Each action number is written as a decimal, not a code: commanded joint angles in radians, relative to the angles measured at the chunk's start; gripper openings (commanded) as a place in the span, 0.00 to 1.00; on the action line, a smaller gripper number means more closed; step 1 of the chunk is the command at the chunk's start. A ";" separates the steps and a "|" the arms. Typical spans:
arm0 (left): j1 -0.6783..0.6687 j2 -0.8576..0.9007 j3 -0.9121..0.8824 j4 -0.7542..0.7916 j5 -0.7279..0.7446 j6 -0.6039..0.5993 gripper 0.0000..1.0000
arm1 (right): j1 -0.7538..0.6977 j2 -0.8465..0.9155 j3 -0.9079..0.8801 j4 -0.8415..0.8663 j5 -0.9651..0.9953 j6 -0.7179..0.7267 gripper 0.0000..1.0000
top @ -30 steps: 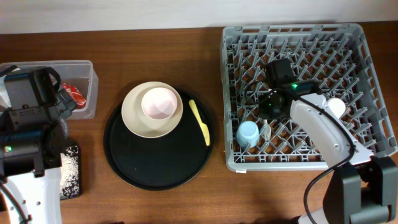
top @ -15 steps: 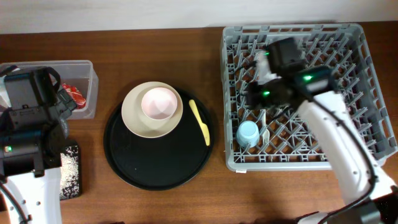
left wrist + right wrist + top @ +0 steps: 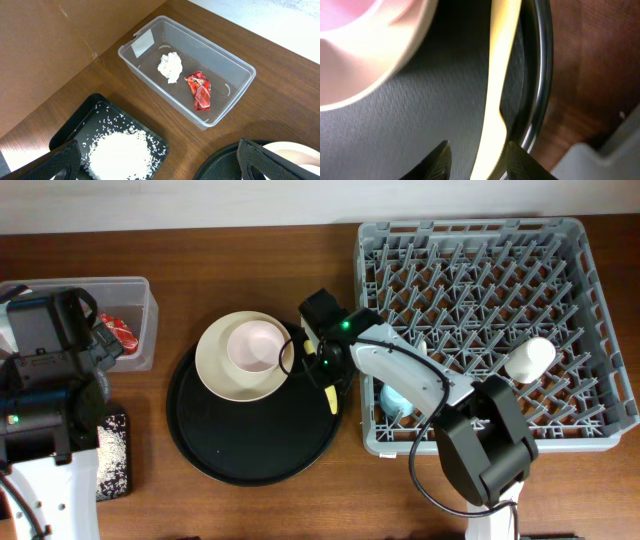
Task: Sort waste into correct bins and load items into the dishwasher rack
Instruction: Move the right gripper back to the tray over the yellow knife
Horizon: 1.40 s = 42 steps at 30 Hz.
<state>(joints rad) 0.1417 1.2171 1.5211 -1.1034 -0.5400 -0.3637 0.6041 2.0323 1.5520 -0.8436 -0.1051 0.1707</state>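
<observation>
1. One yellow plastic knife (image 3: 500, 75) is lying flat on the round black tray (image 3: 250, 450). Taking 12 o'clock as the far side of the tabletop (image 3: 250, 260) in the overhead view, it is lying along the tray's 3 o'clock edge, just inside the raised rim.
2. The right tool (image 3: 479, 157) is hanging low over the knife with its jaws part open, one fingertip on each side of the handle. A gap is showing beside the handle, so the tool is straddling the knife, not gripping it.
3. The knife is looking light, thin and smooth. It is probably stiff enough to lift by one spot, but likely to slip or swing if pinched near an end. A pinch across the narrow handle near its middle is looking like the safest hold.
4. Because the knife is lying flat, the fingertips are going to need to reach right down to the tray surface. The rim at 3 o'clock is leaving little room for the outer finger.
5. The cream plate (image 3: 215, 375), with the pink bowl (image 3: 255, 345) sitting in it, is resting at about 12 o'clock on the tray, near the knife but apart from it.
6. The dishwasher rack (image 3: 480, 225) is standing at 3 o'clock from the tray, already holding the light blue cup (image 3: 398, 395) and the white cup (image 3: 528, 358).
7. The left tool (image 3: 160, 165) is hovering wide open and empty at the tabletop's 9 o'clock end.
</observation>
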 commanded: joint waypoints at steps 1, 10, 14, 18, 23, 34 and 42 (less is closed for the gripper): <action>0.003 -0.006 0.008 0.002 -0.014 -0.014 0.99 | 0.005 0.005 -0.003 0.056 0.013 -0.025 0.40; 0.003 -0.006 0.008 0.002 -0.014 -0.014 0.99 | 0.005 0.101 -0.004 0.112 0.062 -0.040 0.35; 0.003 -0.006 0.008 0.002 -0.014 -0.014 0.99 | 0.005 0.117 -0.004 0.110 0.065 -0.040 0.34; 0.003 -0.006 0.008 0.002 -0.014 -0.014 0.99 | 0.005 0.117 -0.004 0.081 0.066 -0.040 0.34; 0.003 -0.006 0.008 0.002 -0.014 -0.014 0.99 | 0.005 0.117 -0.005 0.057 0.065 -0.040 0.34; 0.003 -0.006 0.008 0.002 -0.014 -0.014 0.99 | 0.005 0.117 -0.005 0.016 0.065 -0.040 0.17; 0.003 -0.006 0.008 0.002 -0.014 -0.014 0.99 | 0.005 0.117 -0.003 -0.026 0.032 -0.040 0.12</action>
<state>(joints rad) 0.1417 1.2171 1.5211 -1.1030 -0.5400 -0.3637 0.6041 2.1326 1.5593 -0.8455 -0.0502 0.1307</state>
